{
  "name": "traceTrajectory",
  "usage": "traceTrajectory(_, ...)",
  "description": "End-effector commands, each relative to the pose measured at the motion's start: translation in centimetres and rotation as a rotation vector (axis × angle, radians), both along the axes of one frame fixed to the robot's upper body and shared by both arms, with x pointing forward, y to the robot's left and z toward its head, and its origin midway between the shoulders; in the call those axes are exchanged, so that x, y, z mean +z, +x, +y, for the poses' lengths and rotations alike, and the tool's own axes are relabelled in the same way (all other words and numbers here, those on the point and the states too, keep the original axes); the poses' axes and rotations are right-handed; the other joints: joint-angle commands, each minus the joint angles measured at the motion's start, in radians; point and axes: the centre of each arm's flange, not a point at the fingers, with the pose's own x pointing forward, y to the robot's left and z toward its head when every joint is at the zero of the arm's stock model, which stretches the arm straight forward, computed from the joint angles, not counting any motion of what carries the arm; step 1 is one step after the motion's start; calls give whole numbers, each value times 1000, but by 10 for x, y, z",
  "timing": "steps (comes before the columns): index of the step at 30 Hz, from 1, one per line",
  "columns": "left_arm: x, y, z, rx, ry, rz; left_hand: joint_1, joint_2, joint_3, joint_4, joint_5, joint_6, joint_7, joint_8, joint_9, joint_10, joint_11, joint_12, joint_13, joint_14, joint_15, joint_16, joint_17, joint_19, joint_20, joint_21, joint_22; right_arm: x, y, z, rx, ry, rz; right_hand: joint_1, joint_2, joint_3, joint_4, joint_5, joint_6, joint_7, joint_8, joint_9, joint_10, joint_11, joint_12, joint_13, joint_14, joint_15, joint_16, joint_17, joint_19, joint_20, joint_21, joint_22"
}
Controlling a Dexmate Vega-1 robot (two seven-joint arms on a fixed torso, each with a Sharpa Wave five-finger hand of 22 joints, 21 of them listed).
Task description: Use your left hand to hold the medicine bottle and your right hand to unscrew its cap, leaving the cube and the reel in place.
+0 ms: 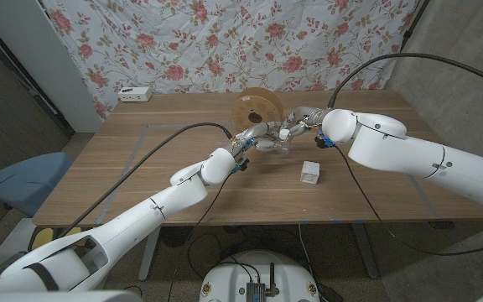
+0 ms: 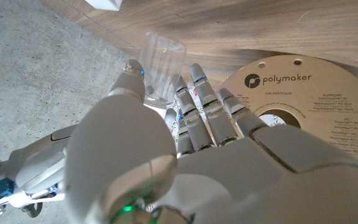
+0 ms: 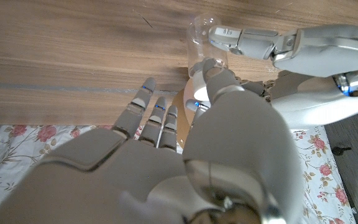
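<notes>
The fingers (image 2: 194, 93) of the left hand (image 1: 254, 137) curl around the clear plastic medicine bottle (image 2: 161, 70), with the thumb on one side and the rest on the other, so this hand holds the bottle. The fingers (image 3: 157, 115) of the right hand (image 1: 302, 120) are at the bottle too. The thumb sits by the bottle's top, but I cannot tell if this hand has a real grip on the cap or is only touching it.

The bottle is just in front of the round brown cardboard filament reel (image 1: 257, 109), held between the two hands. The small white cube (image 1: 310, 173) sits on the worktop a little way from the bottle, on the side near the robot. The cube and the reel look like they are in their own spots.

I think the holding part is done. The twisting part is just starting or under way. I cannot see a cap that has come off, so the unscrewing is left to do.

The brown wooden worktop (image 1: 141, 159) has thin lines marked on it. A small white box (image 1: 135, 93) sits at the far corner, well away from the bottle. Behind it hangs a white cloth with pink flowers (image 1: 225, 42). A blue chair (image 1: 25, 178) stands beside the worktop
</notes>
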Motion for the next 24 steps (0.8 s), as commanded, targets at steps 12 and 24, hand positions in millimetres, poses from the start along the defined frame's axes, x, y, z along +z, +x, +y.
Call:
traceTrajectory(12, -1, 1, 1, -2, 1, -2, -5, 4, 13, -1, 6, 6, -5, -2, 5, 9, -4, 5, 1, 12, -104, -2, 0, -6, -92, 0, 3, 1, -1, -1, 40, 16, 39, -28, -46, -35, 11, -4, -129, 44, -79, -14, -52, 23, -2, 7, -28, 29, -11, 0, -26, 1, -2, 2)
traceTrajectory(24, 1, 2, 2, -5, 4, -6, -6, 3, 16, -1, 6, 8, -5, -2, 5, 9, -5, 4, 1, 13, -103, -2, 0, -5, -92, 0, 2, 4, -1, -2, 55, 19, 53, -70, -71, -63, 22, -16, -200, 104, -121, -21, -94, 55, -3, 8, -50, 51, -19, -3, -48, 9, -4, 1)
